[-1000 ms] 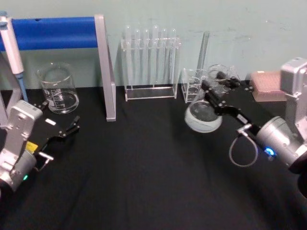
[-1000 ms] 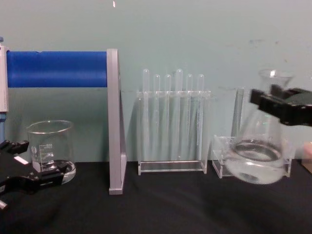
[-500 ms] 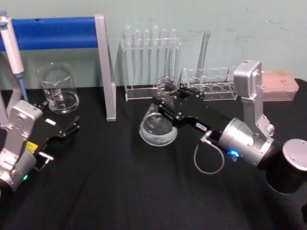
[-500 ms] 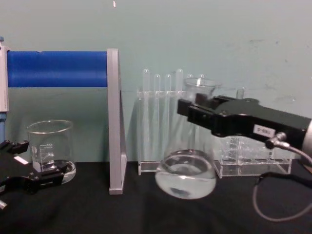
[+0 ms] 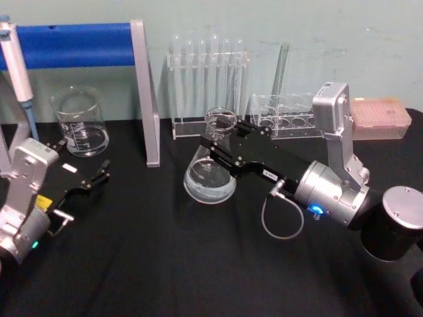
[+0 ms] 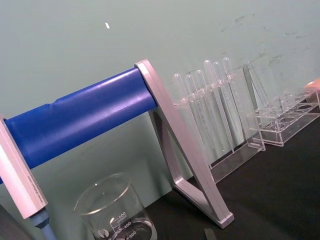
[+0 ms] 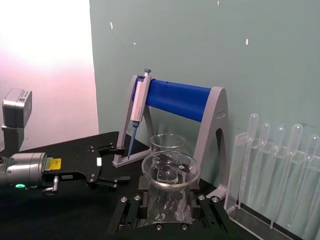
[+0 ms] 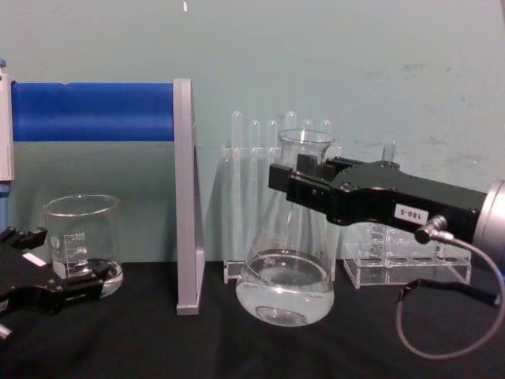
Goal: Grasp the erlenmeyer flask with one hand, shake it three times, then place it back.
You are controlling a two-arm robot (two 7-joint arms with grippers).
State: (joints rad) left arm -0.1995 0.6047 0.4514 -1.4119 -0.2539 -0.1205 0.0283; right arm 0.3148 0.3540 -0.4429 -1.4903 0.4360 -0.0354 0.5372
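Erlenmeyer flask [image 5: 210,173] gripped at the neck by the right gripper [image 5: 221,136], mid-table before the test tube rack [image 5: 206,86].
Black blocky jaws hide much of the neck. I cannot tell whether the rounded base touches the black cloth [image 5: 165,264]. The glass is clear and conical, with a flared rim. The chest view shows clear liquid pooled low, and the right wrist view shows the open mouth. Left gripper [image 5: 84,162] rests spread wide by the beaker [image 5: 80,122].

Since a second ago: right gripper [image 5: 223,140], clamped on the flask [image 5: 210,179] neck, has swung from far right to mid-table, just in front of the tube rack [image 5: 206,92]. The flask now sits lower and close to upright where it was tipped. The liquid [image 8: 286,294] inside lies nearly level.
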